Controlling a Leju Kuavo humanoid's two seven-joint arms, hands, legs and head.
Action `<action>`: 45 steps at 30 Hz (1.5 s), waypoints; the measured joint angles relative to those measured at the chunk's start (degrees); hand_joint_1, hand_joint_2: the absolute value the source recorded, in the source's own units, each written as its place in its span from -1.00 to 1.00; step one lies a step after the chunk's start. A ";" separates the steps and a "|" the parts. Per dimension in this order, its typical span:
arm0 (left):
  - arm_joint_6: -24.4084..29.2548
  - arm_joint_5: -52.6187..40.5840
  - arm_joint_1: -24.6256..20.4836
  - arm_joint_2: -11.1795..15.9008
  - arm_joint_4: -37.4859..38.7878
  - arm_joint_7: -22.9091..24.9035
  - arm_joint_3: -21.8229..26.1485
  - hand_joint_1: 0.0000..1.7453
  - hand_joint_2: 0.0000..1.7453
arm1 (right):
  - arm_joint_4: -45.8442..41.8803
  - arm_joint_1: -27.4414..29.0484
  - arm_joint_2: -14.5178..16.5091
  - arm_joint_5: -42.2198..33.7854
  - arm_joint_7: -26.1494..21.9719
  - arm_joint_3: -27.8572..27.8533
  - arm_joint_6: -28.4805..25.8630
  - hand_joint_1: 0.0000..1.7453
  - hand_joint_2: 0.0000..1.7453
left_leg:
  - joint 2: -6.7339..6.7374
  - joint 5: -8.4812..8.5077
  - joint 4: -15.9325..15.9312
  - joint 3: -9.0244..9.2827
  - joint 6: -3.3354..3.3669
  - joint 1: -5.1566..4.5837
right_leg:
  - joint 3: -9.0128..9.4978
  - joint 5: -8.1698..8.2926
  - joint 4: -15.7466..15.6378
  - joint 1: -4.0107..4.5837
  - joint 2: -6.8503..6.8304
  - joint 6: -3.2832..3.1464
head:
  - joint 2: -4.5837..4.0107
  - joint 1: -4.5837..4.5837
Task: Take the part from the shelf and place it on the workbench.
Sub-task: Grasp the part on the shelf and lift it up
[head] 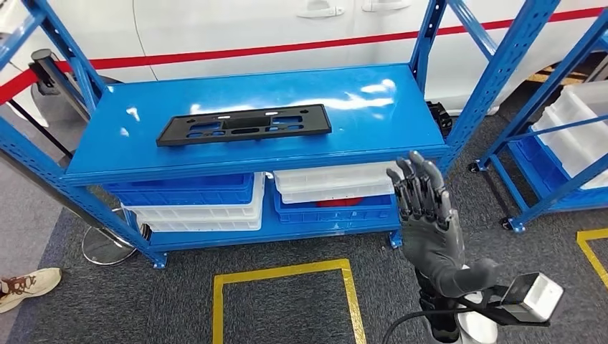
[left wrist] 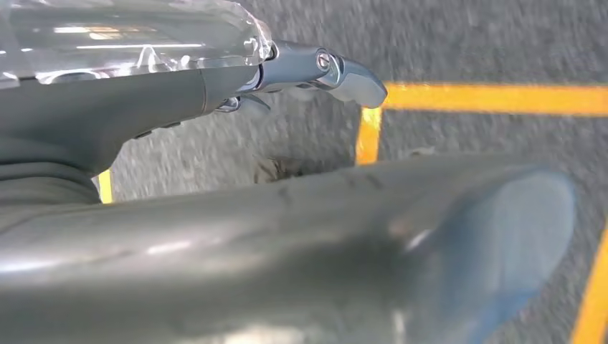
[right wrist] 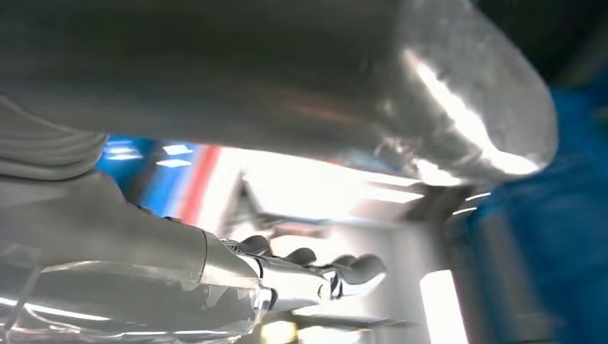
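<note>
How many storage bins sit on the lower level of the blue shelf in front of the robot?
At least 4 bins show: blue bin over white bin on the left, white bin over blue bin on the right. More may be hidden behind.

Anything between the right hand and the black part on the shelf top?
No. In the head view, only bare blue shelf top separates the right hand, raised at the shelf's front edge, from the black part.

No legible text, label, brand, number or sign on any surface in the three views.
</note>
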 joint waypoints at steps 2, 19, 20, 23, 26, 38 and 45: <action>-0.30 -0.49 -0.08 -0.16 0.22 -0.19 1.01 -1.00 -1.00 | -3.20 0.15 0.05 -1.18 -0.83 1.47 1.11 -1.00 -1.00 | -0.03 -2.83 8.17 -4.61 -0.32 0.04 | 0.58 -0.56 -0.02 0.09 0.06 -0.35 | 0.00 -0.07; -1.01 -3.69 -0.80 -0.75 0.91 -1.42 5.28 -1.00 -1.00 | -16.61 0.90 0.04 -5.84 -4.53 7.95 4.13 -1.00 -1.00 | -0.26 4.00 -4.23 0.14 3.53 -0.41 | -5.49 -9.34 16.37 0.19 0.49 2.85 | 0.00 0.00; -1.01 -3.81 -0.79 -0.75 0.91 -1.42 5.29 -1.00 -1.00 | -16.61 0.97 -0.02 -5.75 -4.53 8.12 3.96 -1.00 -1.00 | -0.28 3.71 -4.23 0.48 3.56 -0.51 | -6.90 -8.98 17.35 0.22 0.48 2.79 | 0.00 0.00; -1.01 -3.98 -0.77 -0.86 0.97 -1.43 5.32 -1.00 -1.00 | -16.62 1.04 -0.20 -5.42 -4.53 8.60 3.48 -1.00 -1.00 | -0.33 2.44 -4.32 2.10 3.53 -0.83 | -6.47 -1.67 10.41 0.72 0.34 1.65 | 0.00 0.01; -1.02 -4.01 -0.87 -1.30 1.26 -1.44 5.36 -1.00 -1.00 | -16.51 1.04 -0.62 -4.75 -4.51 9.21 2.50 -1.00 -1.00 | -0.32 1.36 -4.51 3.09 2.90 -1.00 | -4.00 1.60 2.23 1.66 -0.03 0.04 | 0.00 -0.08; -1.16 -3.99 -0.90 -1.34 1.37 -1.49 5.66 -1.00 -1.00 | -14.10 0.62 -4.64 -1.49 -4.48 15.10 -3.11 -1.00 -1.00 | -0.37 1.39 4.76 -5.04 -0.39 0.43 | 2.05 -1.72 0.03 0.57 -0.48 -0.44 | 0.00 -0.48; -1.16 -4.18 -0.83 -1.31 1.41 -1.70 5.72 -1.00 -1.00 | -11.88 -0.97 -6.17 -0.80 -4.49 17.88 -5.76 -1.00 -1.00 | -0.19 5.35 -3.64 -2.04 2.08 0.05 | 3.43 -3.74 1.91 0.30 -0.44 1.88 | 0.00 -0.44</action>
